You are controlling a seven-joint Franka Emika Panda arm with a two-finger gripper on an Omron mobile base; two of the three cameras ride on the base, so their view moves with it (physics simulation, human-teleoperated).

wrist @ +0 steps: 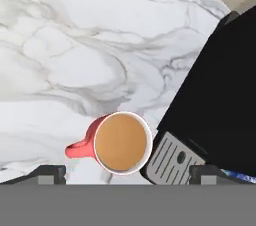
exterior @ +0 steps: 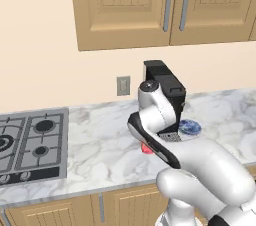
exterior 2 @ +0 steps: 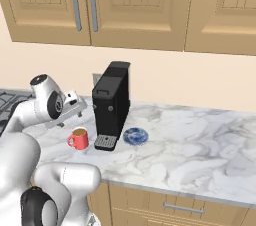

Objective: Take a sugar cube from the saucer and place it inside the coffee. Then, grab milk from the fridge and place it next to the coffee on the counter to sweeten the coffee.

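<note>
Fingers [wrist: 122, 172] stood spread wide and empty above the coffee [wrist: 122, 143] on the tabletop [wrist: 65, 45]; no sugar cube visible, likely dropped in; blue saucer [exterior 2: 135, 136] lay beyond the coffee machine [exterior 2: 112, 105]; next judged: fetch milk from fridge

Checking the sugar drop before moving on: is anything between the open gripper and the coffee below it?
Nothing visible. In the hand view the red mug of coffee lies just beyond the fingertips, its top uncovered; the black coffee machine stands beside it.

Glossy white arm [exterior: 205, 170] of rounded, bulbous segments. Dark bands and black round caps at joints. Grey disc on the elbow end. Small dark finger tips [wrist: 47, 174] on the hand [wrist: 127, 174].
</note>
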